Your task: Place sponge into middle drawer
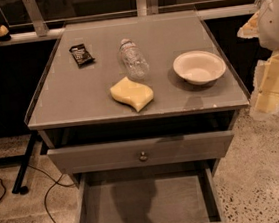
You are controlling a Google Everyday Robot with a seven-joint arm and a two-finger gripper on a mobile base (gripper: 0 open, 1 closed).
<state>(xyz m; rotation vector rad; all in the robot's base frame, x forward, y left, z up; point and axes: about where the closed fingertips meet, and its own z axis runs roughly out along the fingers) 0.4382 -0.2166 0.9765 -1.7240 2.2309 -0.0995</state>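
You see the sponge point(132, 93) lying flat on the desk point(68, 104), close to the front edge and about midway along it. Its long axis runs nearly parallel with that front edge, turned a little so that the left end points toward the back left corner and the right end toward the front right corner. Its wavy outline shows along the near side.

Your hand point(270, 88) hangs beyond the right edge of the desk, level with the front right corner, apart from everything on the top. It is fully open, and nothing shows in its grasp.

Just behind the sponge a clear plastic bottle point(133, 59) lies on its side, its cap toward the back edge. A white bowl point(199, 67) stands upright toward the right edge, and a small black packet point(81, 54) lies toward the back left corner.

Under the front edge sits a shut drawer front with a round knob point(143, 157). Below it the middle drawer point(154, 200) is pulled out toward you, its flat grey floor showing. Around the desk you see a speckled floor point(267, 169), with black cables point(48, 192) at the left.
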